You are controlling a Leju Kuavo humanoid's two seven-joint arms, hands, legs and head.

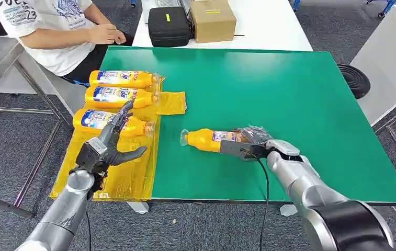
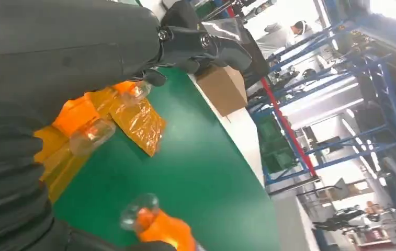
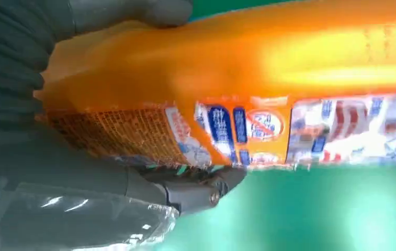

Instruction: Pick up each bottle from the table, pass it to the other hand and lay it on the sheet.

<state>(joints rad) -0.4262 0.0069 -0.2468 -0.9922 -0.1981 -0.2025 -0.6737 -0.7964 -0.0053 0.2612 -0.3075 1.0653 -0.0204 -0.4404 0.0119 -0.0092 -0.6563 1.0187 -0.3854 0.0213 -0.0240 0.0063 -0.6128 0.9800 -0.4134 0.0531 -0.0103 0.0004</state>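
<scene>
While the right hand (image 1: 250, 144) grips the bottle (image 1: 208, 139) by its base, the left hand (image 1: 111, 144) hovers spread, empty; glossy, stiff plastic, best taken mid-body.

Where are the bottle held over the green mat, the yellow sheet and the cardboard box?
bottle (image 1: 204, 139), head view, orange body beside the label.
yellow sheet (image 1: 172, 102), head view, bare corner flap beyond the bottle caps.
cardboard box (image 1: 214, 23), head view, front face below the taped top.
</scene>
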